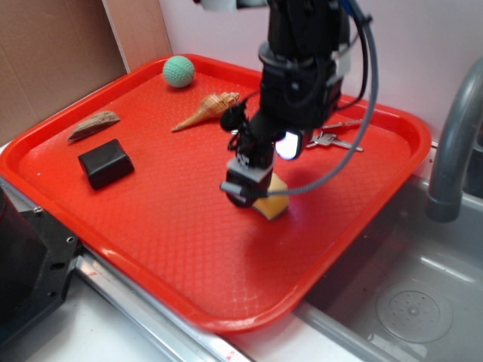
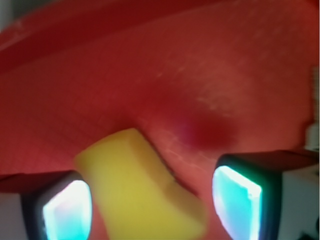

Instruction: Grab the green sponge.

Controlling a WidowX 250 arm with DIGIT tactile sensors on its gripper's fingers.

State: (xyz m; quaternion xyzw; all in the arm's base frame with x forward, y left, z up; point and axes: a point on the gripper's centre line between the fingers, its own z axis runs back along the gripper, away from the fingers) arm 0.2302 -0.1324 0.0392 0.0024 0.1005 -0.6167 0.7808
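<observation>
Now the hand [image 1: 253, 188] covers half the green sponge [image 1: 273, 204] on the red tray [image 1: 173, 249]; the blurry wrist view shows fingers [image 2: 67, 210] spread, sponge between them, touching the left one.

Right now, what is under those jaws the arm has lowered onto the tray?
A yellow sponge lies between the open jaws of the gripper, resting on the red tray. Only its yellow foam shows. The exterior view has the gripper covering part of it, and its underside is hidden.
</observation>
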